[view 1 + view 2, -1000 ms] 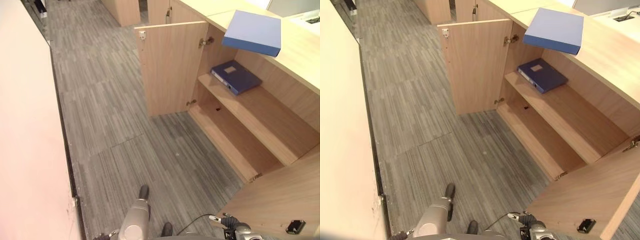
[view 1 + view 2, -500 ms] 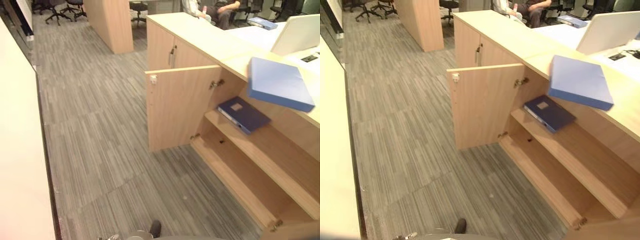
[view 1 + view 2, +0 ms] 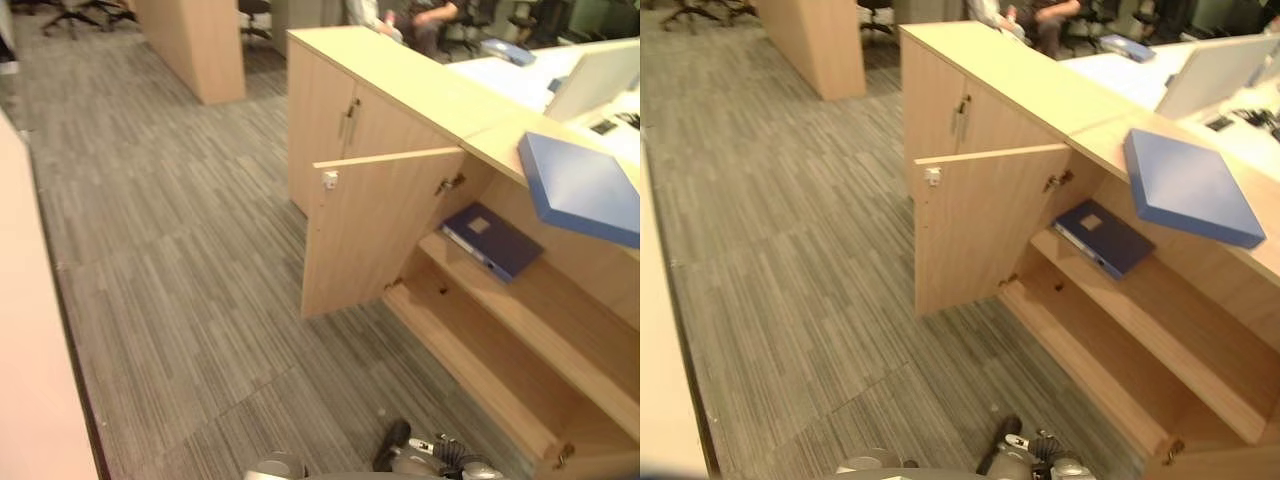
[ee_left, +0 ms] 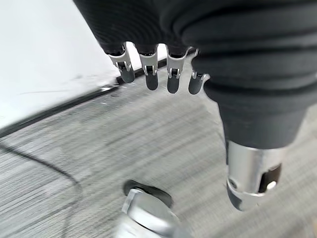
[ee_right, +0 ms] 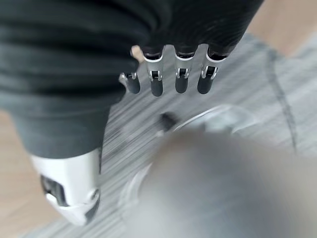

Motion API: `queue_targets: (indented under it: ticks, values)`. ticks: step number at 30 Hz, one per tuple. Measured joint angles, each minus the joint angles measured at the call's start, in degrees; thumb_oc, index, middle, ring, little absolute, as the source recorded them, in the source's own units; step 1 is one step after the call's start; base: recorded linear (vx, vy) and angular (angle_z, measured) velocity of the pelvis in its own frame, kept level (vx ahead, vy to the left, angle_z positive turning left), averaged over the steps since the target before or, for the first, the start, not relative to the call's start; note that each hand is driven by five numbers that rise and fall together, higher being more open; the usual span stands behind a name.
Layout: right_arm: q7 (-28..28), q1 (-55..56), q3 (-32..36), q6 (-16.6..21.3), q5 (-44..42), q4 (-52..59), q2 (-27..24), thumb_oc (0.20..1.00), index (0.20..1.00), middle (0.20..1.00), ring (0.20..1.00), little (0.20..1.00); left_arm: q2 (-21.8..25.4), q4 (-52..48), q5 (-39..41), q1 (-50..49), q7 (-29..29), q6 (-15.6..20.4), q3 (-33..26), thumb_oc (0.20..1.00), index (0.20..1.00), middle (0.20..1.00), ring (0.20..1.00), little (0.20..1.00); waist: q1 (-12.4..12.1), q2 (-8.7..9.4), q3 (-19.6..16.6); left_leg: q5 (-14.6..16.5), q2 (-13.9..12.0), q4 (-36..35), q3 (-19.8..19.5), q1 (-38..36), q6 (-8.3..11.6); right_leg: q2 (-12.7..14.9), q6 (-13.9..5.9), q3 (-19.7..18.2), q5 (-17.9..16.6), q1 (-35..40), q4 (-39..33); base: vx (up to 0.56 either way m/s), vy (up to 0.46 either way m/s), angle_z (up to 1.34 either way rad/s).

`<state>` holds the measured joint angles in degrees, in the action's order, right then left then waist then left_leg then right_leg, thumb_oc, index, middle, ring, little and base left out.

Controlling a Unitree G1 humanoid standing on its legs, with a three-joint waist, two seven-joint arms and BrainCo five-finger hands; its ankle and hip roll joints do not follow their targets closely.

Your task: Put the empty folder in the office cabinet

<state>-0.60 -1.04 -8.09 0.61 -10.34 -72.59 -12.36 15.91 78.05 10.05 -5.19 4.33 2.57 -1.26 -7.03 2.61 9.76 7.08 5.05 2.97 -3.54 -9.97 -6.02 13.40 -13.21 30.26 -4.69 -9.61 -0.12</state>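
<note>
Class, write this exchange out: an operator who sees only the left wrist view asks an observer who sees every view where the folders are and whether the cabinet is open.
Operator: I see my left hand open over grey floor. Is there a folder anywhere?
Observer: A light blue folder lies on the cabinet top and juts past its front edge.
Operator: Is the cabinet open?
Observer: Its door stands open, and a dark blue folder lies on the upper shelf.
</note>
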Motion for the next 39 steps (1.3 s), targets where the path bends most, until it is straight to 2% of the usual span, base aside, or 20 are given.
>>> queue_targets:
  ticks: [3, 5, 6, 7, 8, 9, 10, 11, 14, 19, 22, 23, 24, 25, 28, 29, 30, 33, 35, 39]
  values:
    - [-0.10, 1.31, -0.59, 0.04, -0.24, -0.62, 0.13, 1.000, 1.000, 1.000, 1.000, 1.000, -0.22, -1.54, -0.49, 0.52, -0.29, 0.72, -0.48, 1.000, 1.000, 1.000, 1.000, 1.000, 0.09, -0.83, -0.88, 0.35, -0.33, -5.44, 0.14, -6.40, 0.80, -1.26, 4.01, 5.32, 0.17, 4.22, 5.19, 0.23, -0.067, 0.00]
    - [-0.12, 0.84, -0.63, -0.03, -0.24, -2.10, -0.24, 1.000, 1.000, 1.000, 1.000, 1.000, -0.85, -1.17, -0.87, 0.46, -0.34, 0.32, -0.89, 1.000, 1.000, 1.000, 1.000, 1.000, 0.17, -1.77, -1.85, 0.88, -0.90, -5.58, 0.28, -7.28, 1.79, -1.92, 9.31, 6.35, -2.97, 4.79, 4.83, 0.17, -0.098, -0.14]
    - [-0.12, 0.93, -0.79, 0.01, -0.24, -1.97, -0.64, 1.000, 1.000, 1.000, 1.000, 1.000, -1.15, 0.04, -1.89, 0.50, -0.37, 0.21, -0.77, 1.000, 1.000, 1.000, 1.000, 1.000, 0.34, -2.32, -3.13, 1.51, -1.86, -4.20, 0.46, -7.28, 3.63, -3.35, 14.38, 6.34, -2.71, 5.51, 4.34, 0.15, -0.112, -0.01]
    - [-0.13, 0.93, -0.81, -0.04, -0.25, -1.87, -0.94, 1.000, 1.000, 1.000, 1.000, 1.000, -1.48, 0.49, -1.95, 0.45, -0.37, 0.18, -0.79, 1.000, 1.000, 1.000, 1.000, 1.000, 0.21, -2.61, -3.28, 2.12, -1.94, -1.83, 0.65, -7.04, 5.22, -3.85, 15.64, 6.16, -2.74, 6.63, 3.29, 0.20, -0.166, -0.06]
    - [-0.15, 0.88, -0.83, -0.04, -0.24, -1.64, -0.95, 1.000, 1.000, 1.000, 1.000, 1.000, -1.66, 0.56, -1.95, 0.30, -0.41, 0.16, -0.80, 1.000, 1.000, 1.000, 1.000, 1.000, 0.09, -1.85, -3.15, 3.01, -1.17, 3.40, 1.35, -4.72, 7.59, -3.64, 16.01, 4.99, -2.96, 7.95, 1.53, 0.20, -0.187, -0.14]
    - [-0.19, 0.92, -0.88, 0.01, -0.25, -1.44, -0.82, 1.000, 1.000, 1.000, 1.000, 1.000, -1.82, 0.40, -1.96, 0.00, -0.41, 0.19, -0.42, 1.000, 1.000, 1.000, 1.000, 1.000, -0.01, -0.32, -3.10, 4.70, -1.07, 3.62, 2.50, -3.22, 7.31, -3.05, 16.39, 4.57, -2.78, 9.26, -0.64, 0.20, -0.195, -0.05]
    - [-0.12, 1.30, -0.99, 0.08, -0.25, -1.31, -1.12, 1.000, 1.000, 1.000, 1.000, 1.000, -1.98, 0.26, -1.96, 0.11, -0.38, 0.10, 0.92, 1.000, 1.000, 1.000, 1.000, 1.000, 0.45, -0.70, -3.80, 3.52, -3.00, -2.40, 3.62, -2.75, 7.78, -3.64, 15.54, 4.91, -2.88, 9.61, -0.82, 0.14, -0.151, 0.02]
    - [-0.12, 1.03, -1.16, 0.14, -0.25, -1.06, -2.13, 1.000, 1.000, 1.000, 1.000, 1.000, -2.45, -0.17, -2.00, 0.20, -0.42, 0.13, 2.00, 1.000, 1.000, 1.000, 1.000, 1.000, 0.58, -2.78, -4.13, -0.72, -6.82, -6.62, 4.29, -1.32, 7.84, -5.60, 14.49, 5.07, -2.39, 9.60, -0.68, 0.15, -0.152, -0.18]
    - [-0.11, 0.34, -2.00, 0.39, -0.26, -1.20, -2.10, 1.000, 1.000, 1.000, 1.000, 1.000, -1.51, -0.58, -1.99, 0.62, -0.27, 0.08, 1.86, 1.000, 1.000, 1.000, 1.000, 1.000, 1.60, -2.51, -4.95, -0.50, -8.20, -5.30, 5.27, -1.44, 7.71, -7.25, 12.36, 2.40, -1.15, 9.72, -1.38, 0.16, -0.168, -0.19]
    - [-0.53, 0.26, -1.90, 0.24, -0.47, -1.62, -2.12, 1.000, 1.000, 1.000, 1.000, 1.000, -1.16, -1.15, -1.99, 2.24, -0.36, 0.35, 2.41, 1.000, 1.000, 1.000, 1.000, 1.000, 2.96, -1.46, -5.25, -0.44, -9.16, -5.10, 6.91, -1.68, 8.14, -8.52, 13.26, -0.29, -0.83, 8.82, -1.11, 0.17, -0.187, -0.22]
    - [-0.54, 1.03, -1.92, 0.28, -1.44, -1.89, -2.02, 1.000, 1.000, 1.000, 1.000, 1.000, -1.13, -1.33, -2.01, 3.12, -0.56, 0.43, 3.47, 1.000, 1.000, 1.000, 1.000, 1.000, 4.05, -1.11, -5.55, 0.85, -10.08, -1.13, 7.86, -1.38, 10.29, -10.02, 13.10, -2.58, 0.23, 9.20, -1.10, 0.14, -0.224, -0.35]
    - [-0.56, 0.67, -1.90, 0.32, -1.85, -1.84, -1.80, 1.000, 1.000, 1.000, 1.000, 1.000, -0.97, -1.18, -2.00, 3.13, -0.69, 0.41, 3.50, 1.000, 1.000, 1.000, 1.000, 1.000, 4.01, -0.62, -5.35, 1.96, -10.10, 2.91, 8.17, -0.46, 11.81, -10.42, 13.37, -3.37, 0.74, 9.86, -1.48, 0.06, -0.154, -0.42]
    - [-0.53, 0.68, -1.89, 0.27, -2.04, -1.81, -1.02, 1.000, 1.000, 1.000, 1.000, 1.000, -0.46, -1.32, -1.99, 3.11, -0.94, 0.43, 3.46, 1.000, 1.000, 1.000, 1.000, 1.000, 3.84, 0.59, -5.08, 2.96, -10.18, 12.61, 8.81, 3.16, 13.36, -10.62, 14.30, -5.58, 1.41, 10.43, -2.10, 0.06, -0.180, -0.62]
    - [-0.51, 0.68, -2.11, 0.40, -2.06, -2.14, -0.53, 1.000, 1.000, 1.000, 1.000, 1.000, -0.04, -1.12, -2.00, 3.06, -1.16, 0.36, 3.70, 1.000, 1.000, 1.000, 1.000, 1.000, 3.15, 1.63, -4.86, 2.64, -10.54, 23.94, 8.62, 8.12, 13.09, -10.62, 15.28, -8.03, 1.40, 12.21, -3.79, 0.05, -0.119, -0.85]
    - [-0.63, 1.17, -1.89, 0.73, -2.06, -1.93, -1.87, 1.000, 1.000, 1.000, 1.000, 1.000, -1.75, -2.74, -1.95, 3.31, -1.44, 0.33, 4.80, 1.000, 1.000, 1.000, 1.000, 1.000, 3.21, 0.20, -4.64, -4.71, -10.95, 45.23, 2.76, 18.29, 13.11, -13.31, 17.68, -10.29, 2.13, 12.77, -4.20, 0.07, -0.029, -0.61]
    - [-0.71, -1.50, -2.11, 0.13, -2.05, -4.29, -2.25, 1.000, 1.000, 1.000, 1.000, 1.000, -2.34, -4.51, -1.77, 4.45, -1.59, 0.68, 7.26, 1.000, 1.000, 1.000, 1.000, 1.000, 1.44, 0.50, -2.96, -1.50, -8.66, 44.84, 1.06, 24.29, 9.82, -12.92, 19.24, -14.84, 2.27, 12.41, -4.06, 0.04, 0.080, -1.08]
    - [-0.68, -2.25, -2.55, 0.11, -2.03, -4.39, -2.39, 1.000, 1.000, 1.000, 1.000, 1.000, -2.13, -4.76, -1.98, 4.73, -1.88, 0.85, 7.90, 1.000, 1.000, 1.000, 1.000, 1.000, 1.37, 0.85, -2.25, -1.43, -8.23, 39.64, 1.02, 25.10, 9.56, -12.76, 19.67, -14.84, 1.96, 12.67, -4.54, 0.05, 0.113, -1.22]
    - [-0.64, -2.38, -3.32, 0.01, -1.88, -4.52, -2.56, 1.000, 1.000, 1.000, 1.000, 1.000, -1.95, -5.99, -2.00, 5.41, -2.41, 0.40, 10.12, 1.000, 1.000, 1.000, 1.000, 1.000, 2.62, 0.76, -1.05, -2.78, -5.92, 21.40, -3.91, 24.67, 11.05, -13.05, 19.32, -17.46, 1.92, 13.59, -5.18, 0.13, 0.129, -0.59]
    - [-0.65, -4.02, -4.33, 0.03, -1.30, -4.56, -4.00, 1.000, 1.000, 1.000, 1.000, 1.000, -1.87, -9.01, -2.16, 5.63, -2.92, 0.51, 13.40, 1.000, 1.000, 1.000, 1.000, 1.000, 1.81, -1.15, -0.54, -7.10, -3.69, 0.48, -14.94, 20.67, 12.07, -14.20, 17.97, -23.13, 1.48, 14.22, -5.21, 0.15, 0.144, -1.31]
    - [-0.60, -5.14, -5.66, 0.09, 0.55, -4.43, -5.92, 1.000, 1.000, 1.000, 1.000, 1.000, -2.23, -11.67, -2.70, 8.18, -4.19, 2.02, 17.13, 1.000, 1.000, 1.000, 1.000, 1.000, 3.47, -4.33, -0.68, -10.17, -2.27, -2.08, -23.17, 18.43, 12.22, -16.18, 17.55, -27.84, 3.12, 16.92, -5.11, 0.11, 0.201, -0.82]
